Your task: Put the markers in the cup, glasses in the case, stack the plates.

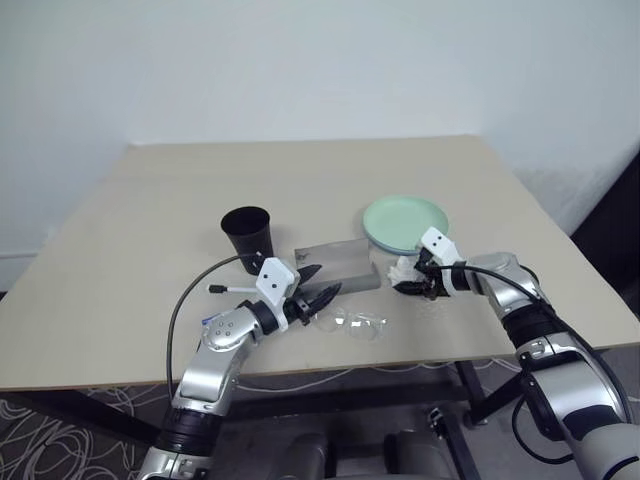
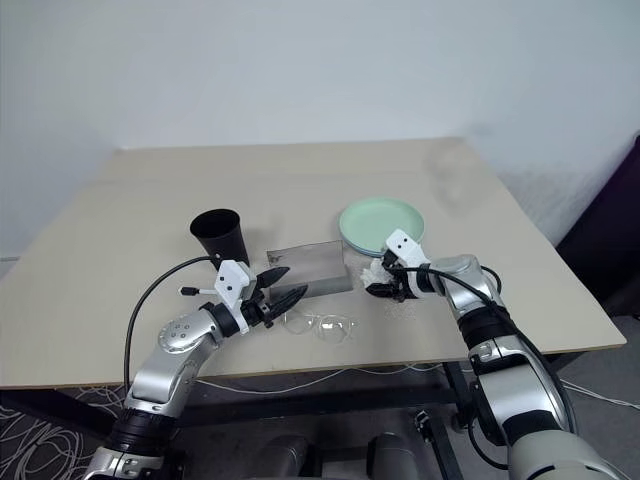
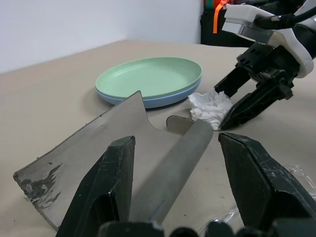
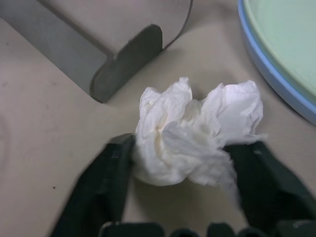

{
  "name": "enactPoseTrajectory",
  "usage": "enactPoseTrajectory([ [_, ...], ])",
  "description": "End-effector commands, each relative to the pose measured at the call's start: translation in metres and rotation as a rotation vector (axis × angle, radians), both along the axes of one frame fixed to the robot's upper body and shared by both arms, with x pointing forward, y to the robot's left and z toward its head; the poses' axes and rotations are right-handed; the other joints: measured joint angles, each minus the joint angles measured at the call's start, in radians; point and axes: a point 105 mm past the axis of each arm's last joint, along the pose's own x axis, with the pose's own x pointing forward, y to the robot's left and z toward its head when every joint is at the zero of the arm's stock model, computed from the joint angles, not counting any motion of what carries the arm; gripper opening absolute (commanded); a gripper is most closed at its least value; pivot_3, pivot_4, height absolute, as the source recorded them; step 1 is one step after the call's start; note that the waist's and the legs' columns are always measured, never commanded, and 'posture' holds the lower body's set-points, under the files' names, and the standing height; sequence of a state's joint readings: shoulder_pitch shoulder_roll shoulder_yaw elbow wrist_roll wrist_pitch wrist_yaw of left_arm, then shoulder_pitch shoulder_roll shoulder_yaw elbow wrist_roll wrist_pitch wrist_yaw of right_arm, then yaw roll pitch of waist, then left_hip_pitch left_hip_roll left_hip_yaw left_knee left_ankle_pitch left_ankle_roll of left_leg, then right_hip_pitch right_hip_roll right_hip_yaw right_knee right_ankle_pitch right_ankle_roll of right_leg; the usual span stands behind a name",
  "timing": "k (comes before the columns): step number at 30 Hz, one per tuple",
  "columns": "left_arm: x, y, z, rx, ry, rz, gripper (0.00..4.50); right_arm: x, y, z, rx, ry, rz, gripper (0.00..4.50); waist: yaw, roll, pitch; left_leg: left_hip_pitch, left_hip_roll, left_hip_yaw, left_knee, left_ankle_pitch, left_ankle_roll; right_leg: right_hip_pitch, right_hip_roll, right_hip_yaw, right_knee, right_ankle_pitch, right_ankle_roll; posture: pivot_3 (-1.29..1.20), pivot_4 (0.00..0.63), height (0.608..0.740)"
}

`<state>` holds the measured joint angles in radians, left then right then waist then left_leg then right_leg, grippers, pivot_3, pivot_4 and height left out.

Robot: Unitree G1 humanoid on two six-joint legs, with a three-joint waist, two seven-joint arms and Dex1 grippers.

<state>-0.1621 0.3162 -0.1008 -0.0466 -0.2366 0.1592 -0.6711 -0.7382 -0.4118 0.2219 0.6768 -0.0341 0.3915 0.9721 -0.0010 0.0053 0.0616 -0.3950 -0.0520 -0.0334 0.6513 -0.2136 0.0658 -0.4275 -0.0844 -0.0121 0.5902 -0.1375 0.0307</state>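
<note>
The right gripper is straddling a crumpled white tissue, its two black fingers pressing the lump from both sides on the table, so the jaws are closing on the tissue, which is lying just beside the stacked plates. The left gripper is hanging with its jaws spread apart and holding nothing, pointing across the open case. The grey case is lying with its lid flap raised and its rolled edge running between the left fingers as the left wrist view sees it. The clear glasses are resting on the table just in front of the case, near the left fingertips and outside the case. The mint green plate is sitting on top of the light blue plate, just beyond the tissue. The black cup is standing upright behind the left gripper, near the case's far corner. One marker is lying on the table beside the left wrist, outside the cup.
</note>
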Motion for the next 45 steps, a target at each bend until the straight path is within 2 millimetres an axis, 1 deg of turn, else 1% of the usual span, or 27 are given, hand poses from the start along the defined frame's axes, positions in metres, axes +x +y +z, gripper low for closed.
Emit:
enactPoseTrajectory([
  [1,0.002,0.001,0.013,-0.003,-0.053,0.002,2.82,0.009,0.002,0.023,0.012,-0.076,0.015,1.74,0.0,0.0,0.0,0.0,0.0,0.0,0.0,0.0,0.0,0.0,0.0,0.0,0.0,0.0,0.0,0.0,0.0,0.74],
  [6,0.002,0.002,0.013,-0.002,-0.055,0.003,2.82,0.012,0.003,0.044,0.032,-0.136,0.052,0.04,0.0,0.0,0.0,0.0,0.0,0.0,0.0,0.0,0.0,0.0,0.0,0.0,0.0,0.0,0.0,0.0,0.0,0.74],
  [9,0.002,0.002,0.013,-0.002,-0.056,0.003,2.82,0.022,0.004,0.074,0.063,-0.223,0.05,0.01,-0.001,0.0,0.0,0.0,0.0,0.0,0.0,0.0,0.0,0.0,0.0,0.0,0.0,0.0,0.0,0.0,0.0,0.74],
  [11,0.002,0.002,0.013,-0.002,-0.056,0.002,2.82,0.031,0.004,0.088,0.071,-0.269,0.018,0.01,-0.001,0.0,0.0,0.0,0.0,0.0,0.0,0.0,0.0,0.0,0.0,0.0,0.0,0.0,0.0,0.0,0.0,0.74],
  [12,0.002,0.002,0.013,-0.003,-0.056,0.002,2.82,0.035,0.003,0.091,0.069,-0.288,0.0,0.01,-0.001,0.0,0.0,0.0,0.0,0.0,0.0,0.0,0.0,-0.001,0.0,0.0,0.0,0.0,0.0,0.0,0.0,0.74],
  [15,0.003,0.001,0.013,-0.004,-0.057,0.001,2.82,0.047,0.0,0.093,0.048,-0.326,-0.055,0.01,-0.001,0.0,0.0,0.001,0.001,0.0,-0.001,0.0,0.0,0.0,0.0,0.0,0.0,0.0,0.0,0.0,0.0,0.74],
  [19,0.004,-0.001,0.014,-0.007,-0.061,0.002,2.82,0.062,-0.003,0.086,0.017,-0.357,-0.141,0.01,0.0,0.0,0.0,0.0,0.0,0.0,-0.001,0.0,0.0,0.0,0.0,-0.001,-0.001,0.0,0.0,0.0,0.0,0.74],
  [22,0.005,-0.001,0.015,-0.009,-0.065,0.005,2.82,0.069,-0.003,0.085,0.031,-0.372,-0.19,0.77,-0.001,0.0,0.0,0.0,0.0,0.0,-0.001,0.0,0.0,0.0,0.0,0.0,-0.001,0.0,0.0,0.0,0.0,0.74],
  [23,0.005,-0.001,0.015,-0.009,-0.065,0.006,2.82,0.071,-0.003,0.086,0.036,-0.38,-0.204,1.08,-0.001,0.0,0.0,0.0,0.0,0.001,-0.001,0.0,0.0,-0.001,0.0,0.001,-0.001,0.0,0.0,0.0,0.0,0.74],
  [24,0.005,-0.001,0.015,-0.01,-0.066,0.008,2.82,0.073,-0.004,0.087,0.051,-0.386,-0.22,1.5,-0.001,0.0,0.0,0.0,0.0,0.001,-0.002,0.0,0.0,-0.001,0.0,0.001,0.0,0.0,0.0,0.0,0.0,0.74],
  [25,0.005,0.0,0.015,-0.01,-0.066,0.009,2.82,0.074,-0.004,0.088,0.061,-0.391,-0.23,1.78,-0.001,0.0,0.0,0.0,0.0,0.001,-0.002,0.0,0.0,-0.001,0.0,0.001,0.0,0.0,0.0,0.0,0.0,0.74],
  [27,0.005,0.0,0.015,-0.01,-0.067,0.011,2.82,0.075,-0.005,0.089,0.071,-0.394,-0.243,2.5,-0.002,0.001,0.0,0.0,0.0,0.0,-0.003,0.0,0.0,-0.001,0.001,0.001,0.0,0.0,0.0,0.0,0.0,0.74],
  [32,0.004,0.0,0.015,-0.009,-0.064,0.01,2.82,0.071,-0.005,0.088,0.088,-0.392,-0.2,4.24,-0.004,0.001,0.0,0.001,0.0,0.0,-0.003,0.0,0.0,-0.001,0.001,0.001,0.0,0.0,0.0,0.0,0.0,0.74],
  [36,0.003,-0.001,0.018,-0.004,-0.057,-0.029,2.82,0.058,-0.001,0.083,0.139,-0.352,-0.086,4.24,-0.005,0.001,0.0,0.001,0.0,0.0,-0.003,0.0,0.0,0.0,0.001,0.001,-0.001,0.0,0.0,0.0,0.0,0.74],
  [39,0.002,0.0,0.024,-0.006,-0.029,-0.101,2.82,0.034,-0.002,0.068,0.12,-0.309,0.085,4.24,-0.002,0.001,0.0,0.0,0.0,0.0,-0.002,0.0,0.0,0.0,0.001,0.0,-0.001,0.0,0.0,0.0,0.0,0.74],
  [41,0.0,0.001,0.027,0.011,0.008,-0.18,2.82,0.021,-0.004,0.059,0.104,-0.286,0.161,4.24,-0.002,0.001,0.0,0.0,0.0,0.0,-0.002,0.0,0.0,0.0,0.001,0.0,0.0,0.0,0.0,0.0,0.0,0.74],
  [44,-0.003,0.003,0.029,0.028,0.04,-0.244,2.82,0.012,-0.004,0.054,0.099,-0.272,0.2,4.24,-0.01,0.002,0.0,0.0,0.0,0.0,-0.001,0.0,0.0,0.0,0.001,0.0,0.0,0.0,0.0,0.0,0.0,0.74],
  [45,-0.005,0.004,0.03,0.075,0.068,-0.324,2.82,0.006,-0.003,0.052,0.111,-0.253,0.226,4.24,-0.018,0.002,0.0,0.001,0.0,0.0,-0.001,0.0,0.0,0.0,0.001,0.001,0.0,0.0,0.0,0.0,0.0,0.74],
])
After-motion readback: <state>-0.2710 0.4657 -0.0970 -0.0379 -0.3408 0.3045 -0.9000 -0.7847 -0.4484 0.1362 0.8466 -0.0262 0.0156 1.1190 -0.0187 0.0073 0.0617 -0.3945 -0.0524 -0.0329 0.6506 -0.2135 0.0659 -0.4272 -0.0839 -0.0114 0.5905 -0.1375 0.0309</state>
